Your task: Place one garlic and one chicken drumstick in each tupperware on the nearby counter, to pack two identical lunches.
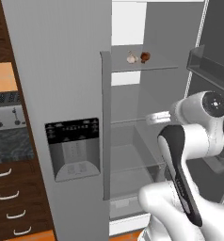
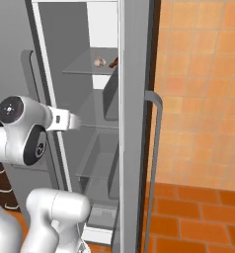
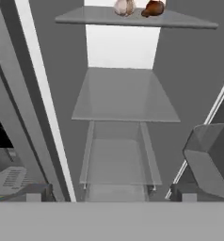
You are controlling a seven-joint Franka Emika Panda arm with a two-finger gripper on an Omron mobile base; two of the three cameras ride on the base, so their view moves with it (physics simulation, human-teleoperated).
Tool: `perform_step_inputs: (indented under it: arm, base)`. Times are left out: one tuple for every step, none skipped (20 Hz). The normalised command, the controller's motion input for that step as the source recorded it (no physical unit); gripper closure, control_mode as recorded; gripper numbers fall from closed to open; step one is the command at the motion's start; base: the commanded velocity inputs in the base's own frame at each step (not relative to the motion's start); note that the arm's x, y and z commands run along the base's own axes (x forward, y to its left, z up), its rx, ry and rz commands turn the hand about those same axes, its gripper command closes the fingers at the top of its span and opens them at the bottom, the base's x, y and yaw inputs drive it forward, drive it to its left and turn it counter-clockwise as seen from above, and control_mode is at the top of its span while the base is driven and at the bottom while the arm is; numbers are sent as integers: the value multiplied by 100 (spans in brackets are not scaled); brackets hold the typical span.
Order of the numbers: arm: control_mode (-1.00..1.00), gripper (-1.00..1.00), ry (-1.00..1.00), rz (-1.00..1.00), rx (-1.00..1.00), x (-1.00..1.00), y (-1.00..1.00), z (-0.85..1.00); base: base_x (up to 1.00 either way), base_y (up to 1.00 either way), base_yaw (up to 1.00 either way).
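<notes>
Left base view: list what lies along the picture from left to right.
Wood drawers → water dispenser panel on the shut fridge door → door handle → garlic → chicken drumstick → open door's bin.

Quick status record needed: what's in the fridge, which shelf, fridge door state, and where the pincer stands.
fridge: right door open, interior visible
top shelf: glass shelf carrying the food
garlic: pale bulb, left of the drumstick
chicken drumstick: brown piece, close beside the garlic; contact unclear
lower shelves: glass shelf and drawer below, no items visible on them
pincer: open, holding nothing, pointed into the fridge below the top shelf
counter: speckled worktop left of the fridge, over drawers
</notes>
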Motion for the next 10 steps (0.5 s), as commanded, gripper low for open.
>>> perform_step_inputs:
  arm:
    - [-100,-100,-33,-10,28,66,0,65]
    - [-100,-100,-33,-11,29,68,0,67]
    - [-100,-100,-34,-12,28,63,0,61]
    - [-100,-100,-30,-12,26,69,0,59]
    - [-100,-100,-24,-11,21,58,0,66]
    - [-100,-100,-21,-8,17,49,0,74]
    - [-100,-100,-15,-9,10,46,0,82]
    - [-100,-100,-6,-9,5,39,0,96]
    - [-100,-100,-6,-9,3,41,0,92]
    - [-100,-100,-6,-5,2,40,0,86]
  base:
    - [0,0,0]
    - [0,0,0]
    - [0,0,0]
    - [0,0,0]
    - [0,0,0]
    - [0,0,0]
    - [0,0,0]
    - [0,0,0]
    - [0,0,0]
    - [0,0,0]
